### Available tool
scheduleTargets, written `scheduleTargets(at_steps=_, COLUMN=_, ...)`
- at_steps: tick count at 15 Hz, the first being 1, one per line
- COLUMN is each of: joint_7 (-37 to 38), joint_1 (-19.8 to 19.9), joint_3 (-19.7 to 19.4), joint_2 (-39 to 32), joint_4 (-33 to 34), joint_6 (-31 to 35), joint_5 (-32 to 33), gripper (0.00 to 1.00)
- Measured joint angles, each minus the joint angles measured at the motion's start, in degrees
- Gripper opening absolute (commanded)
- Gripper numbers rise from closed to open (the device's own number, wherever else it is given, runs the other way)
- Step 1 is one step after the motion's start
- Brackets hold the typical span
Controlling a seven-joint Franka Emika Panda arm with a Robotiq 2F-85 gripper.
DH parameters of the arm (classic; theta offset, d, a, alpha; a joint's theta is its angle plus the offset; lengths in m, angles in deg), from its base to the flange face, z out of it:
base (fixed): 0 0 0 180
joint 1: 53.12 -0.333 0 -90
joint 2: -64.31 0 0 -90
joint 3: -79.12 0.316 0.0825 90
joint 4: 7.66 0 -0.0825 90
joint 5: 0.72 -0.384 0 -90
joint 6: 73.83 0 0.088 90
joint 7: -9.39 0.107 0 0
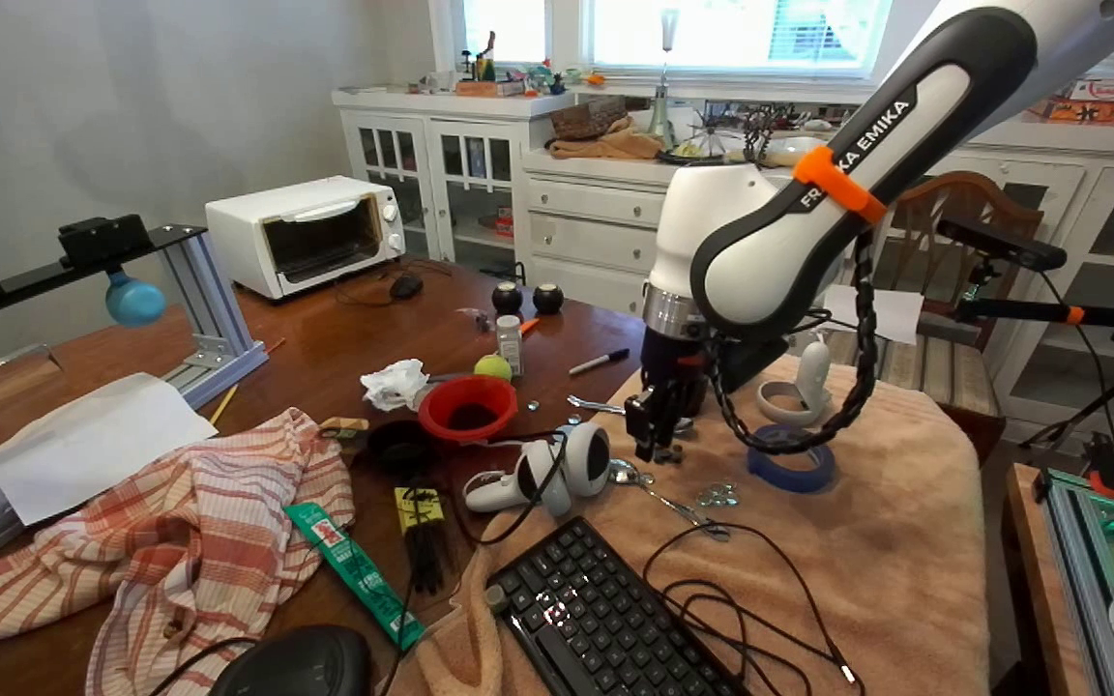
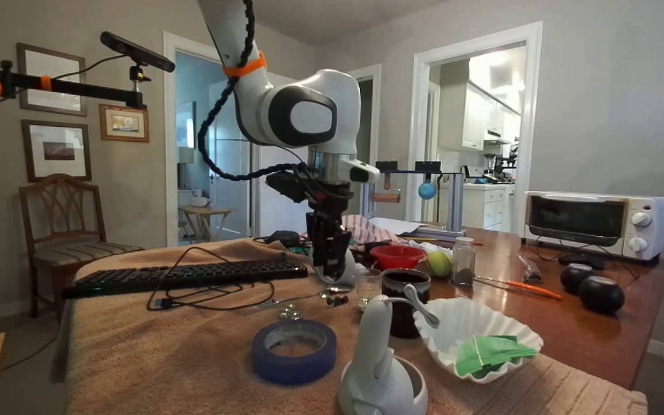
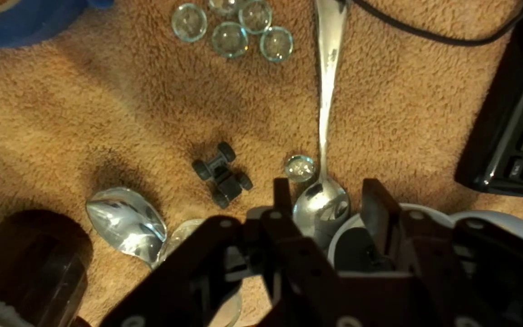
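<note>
The gripper (image 3: 327, 195) is hovering above a spoon (image 3: 326, 91), jaws parted partway and grasping nothing, while a clear bead (image 3: 299, 168) is lying beside the spoon's neck.

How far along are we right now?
Done: perhaps the approach, since the fingers frame the bowl of a spoon in the wrist view.
In hand: nothing seen held; the fingers stand apart.
Left: probably the grip; that spoon and the lone clear bead beside it lie on the towel.

Slvr spoon (image 3: 325, 106), lying flat, on tan twl (image 3: 407, 113)
</note>
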Motion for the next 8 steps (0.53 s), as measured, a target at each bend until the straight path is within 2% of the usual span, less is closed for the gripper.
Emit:
scheduleTargets(at_steps=1, joint_7=0.00, joint_1=0.00, joint_3=0.00, joint_2=-0.39, joint_4=0.00, joint_6=0.31, joint_5=0.00, gripper=0.46)
scheduleTargets(at_steps=3, joint_7=0.00, joint_1=0.00, joint_3=0.00, joint_2=-1.26, joint_4=0.00, joint_6=1.23, joint_5=0.00, gripper=0.41)
scheduleTargets(at_steps=4, joint_7=0.00, joint_1=0.00, joint_3=0.00, joint_2=-1.75, joint_4=0.00, joint_6=1.86, joint_5=0.02, gripper=0.35)
scheduleTargets(at_steps=5, joint_7=0.00, joint_1=-0.01, joint_3=0.00, joint_2=-2.27, joint_4=0.01, joint_6=2.44, joint_5=0.06, gripper=0.37)
scheduleTargets(at_steps=8, joint_7=0.02, joint_1=-0.01, joint_3=-0.03, joint_2=-3.81, joint_4=0.13, joint_6=3.94, joint_5=0.18, gripper=0.34)
